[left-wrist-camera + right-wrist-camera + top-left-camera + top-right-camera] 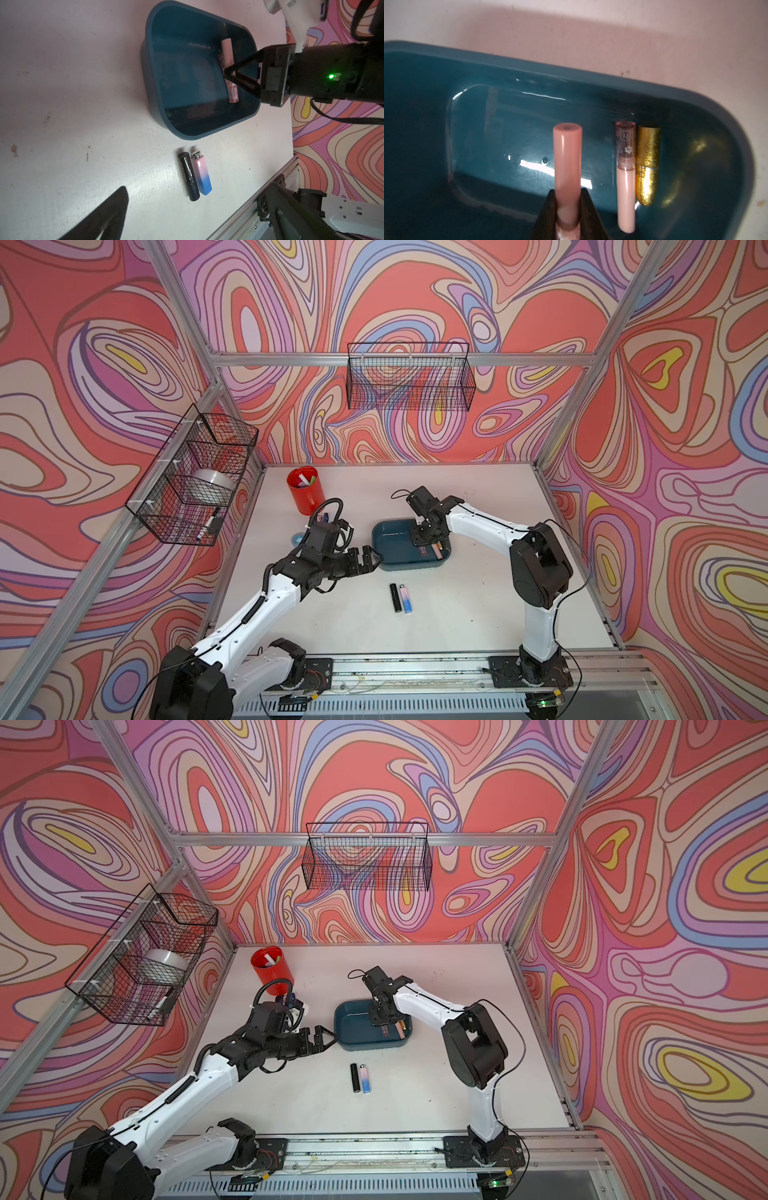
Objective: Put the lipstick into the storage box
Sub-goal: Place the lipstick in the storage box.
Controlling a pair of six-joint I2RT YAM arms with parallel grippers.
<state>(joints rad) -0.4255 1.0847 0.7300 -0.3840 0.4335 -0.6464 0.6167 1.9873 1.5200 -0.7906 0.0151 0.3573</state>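
Nearest the robot's base, a black tube (395, 597) and a pink-to-blue tube (405, 598) lay side by side on the table, touching. Just beyond them the left claw (368, 562) hovered by the near corner of the storage box (376, 539), its fingers spread apart and holding nothing. Its own wrist view caught both fingers, so the gap showed there as well as in the top views.

Farther on, the right claw (568, 193) was clamped tight on the lipstick (567, 158), a pale pink tube gripped low on its cap. It hung inside the box's outline, over the floor. Whether it touched the floor could not be told.

The right wrist view alone showed clearly a pale pink gloss (626, 182) and a gold glitter tube (648, 166) lying together against one end of the box.

A red cup (305, 493) stood farthest back.
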